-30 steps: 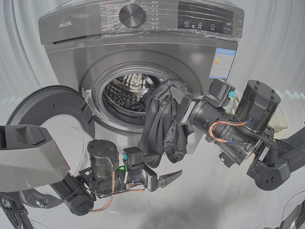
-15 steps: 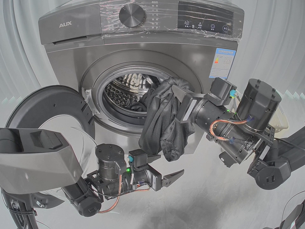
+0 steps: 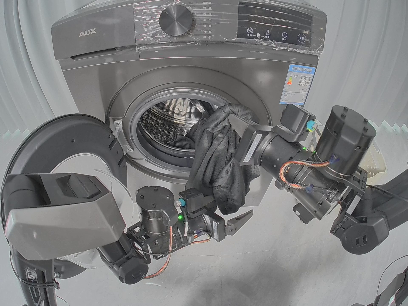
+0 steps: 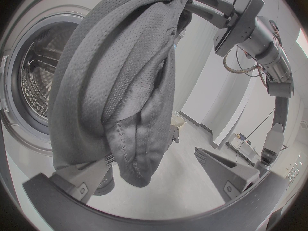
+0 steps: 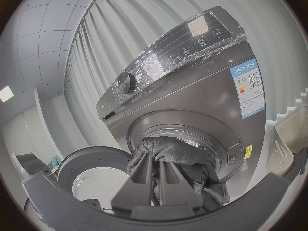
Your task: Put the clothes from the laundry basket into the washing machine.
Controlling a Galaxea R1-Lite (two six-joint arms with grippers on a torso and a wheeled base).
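A black mesh garment (image 3: 219,162) hangs in front of the right rim of the washing machine's open drum (image 3: 170,126). My right gripper (image 3: 233,119) is shut on its top fold, level with the upper part of the opening; the closed fingers (image 5: 144,177) pinch the bunched garment (image 5: 179,154). My left gripper (image 3: 227,217) is open just under the cloth's hanging end. In the left wrist view the garment (image 4: 118,81) droops between the spread fingers (image 4: 224,170) of my left gripper (image 4: 154,174), with its lower tip beside one finger.
The round door (image 3: 63,145) stands swung open to the left of the washing machine (image 3: 191,64). A cream laundry basket (image 5: 285,138) sits on the floor right of the machine, partly behind my right arm (image 3: 378,160). Bare grey floor lies in front.
My left arm has moved right, bringing its open gripper under the garment's lower end. The right gripper has barely moved and still holds the cloth.
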